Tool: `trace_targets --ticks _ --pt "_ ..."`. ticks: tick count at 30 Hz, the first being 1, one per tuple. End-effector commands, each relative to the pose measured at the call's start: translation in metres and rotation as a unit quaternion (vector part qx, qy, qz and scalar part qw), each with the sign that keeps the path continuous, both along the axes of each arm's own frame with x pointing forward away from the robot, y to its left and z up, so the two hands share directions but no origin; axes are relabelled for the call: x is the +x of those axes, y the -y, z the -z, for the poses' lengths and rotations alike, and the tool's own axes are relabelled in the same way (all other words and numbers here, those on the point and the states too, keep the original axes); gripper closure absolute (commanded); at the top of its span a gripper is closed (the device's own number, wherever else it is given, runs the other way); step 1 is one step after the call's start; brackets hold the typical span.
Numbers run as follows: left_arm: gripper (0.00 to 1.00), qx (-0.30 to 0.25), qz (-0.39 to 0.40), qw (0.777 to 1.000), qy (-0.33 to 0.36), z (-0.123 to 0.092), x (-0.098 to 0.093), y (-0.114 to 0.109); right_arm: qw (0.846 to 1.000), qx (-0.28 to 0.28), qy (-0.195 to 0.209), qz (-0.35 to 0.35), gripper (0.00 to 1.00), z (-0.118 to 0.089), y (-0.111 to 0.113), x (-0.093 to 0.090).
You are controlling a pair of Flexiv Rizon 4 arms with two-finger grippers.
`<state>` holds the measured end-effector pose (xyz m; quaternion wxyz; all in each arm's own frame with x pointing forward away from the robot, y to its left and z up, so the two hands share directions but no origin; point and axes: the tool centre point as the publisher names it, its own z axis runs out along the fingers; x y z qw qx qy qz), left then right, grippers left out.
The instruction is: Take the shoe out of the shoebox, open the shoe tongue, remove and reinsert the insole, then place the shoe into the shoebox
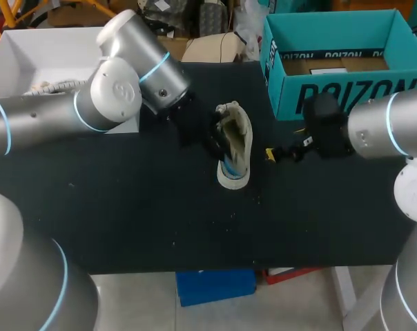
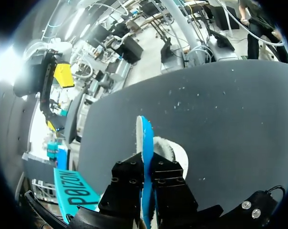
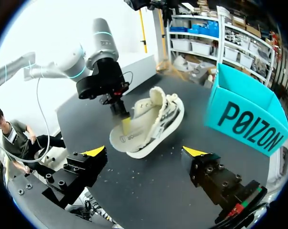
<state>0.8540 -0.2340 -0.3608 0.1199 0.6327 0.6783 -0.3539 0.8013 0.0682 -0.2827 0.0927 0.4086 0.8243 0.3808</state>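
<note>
A cream shoe (image 1: 237, 141) stands upright in the middle of the black table, with a blue insole (image 1: 228, 165) showing in its opening. My left gripper (image 1: 217, 146) is at the shoe's left side. In the left wrist view its black fingers (image 2: 129, 174) are shut on the thin blue insole (image 2: 145, 143), which stands on edge between them in front of the shoe (image 2: 172, 152). My right gripper (image 1: 272, 154) stands open just right of the shoe. In the right wrist view the right gripper (image 3: 145, 152) has its yellow tips spread wide, with the shoe (image 3: 151, 121) ahead of them.
The teal shoebox (image 1: 284, 89) stands open at the back right, also seen beside the shoe as the shoebox (image 3: 244, 119). A white bin (image 1: 29, 55) sits at the back left. Bare black table (image 1: 160, 221) stretches towards the front edge.
</note>
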Motion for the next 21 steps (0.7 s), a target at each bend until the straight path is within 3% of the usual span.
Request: trace_targets --ticks 1,12,17,21 --pt "1.00 -0.003 -0.004 1.000 0.001 0.008 0.011 0.007 1.000 -0.001 -0.001 0.000 0.00 0.000 -0.001 0.000" --pt "1.00 0.007 -0.019 1.000 0.020 0.014 0.049 0.018 1.000 -0.001 -0.001 0.000 0.00 0.000 -0.001 0.000" --pt "1.00 0.026 -0.031 0.999 0.035 0.014 0.055 0.024 1.000 -0.001 -0.001 0.000 0.00 0.000 -0.001 0.000" --pt "1.00 0.058 -0.016 0.997 0.051 0.020 0.050 0.030 1.000 -0.001 -0.001 0.000 0.00 0.000 -0.001 0.000"
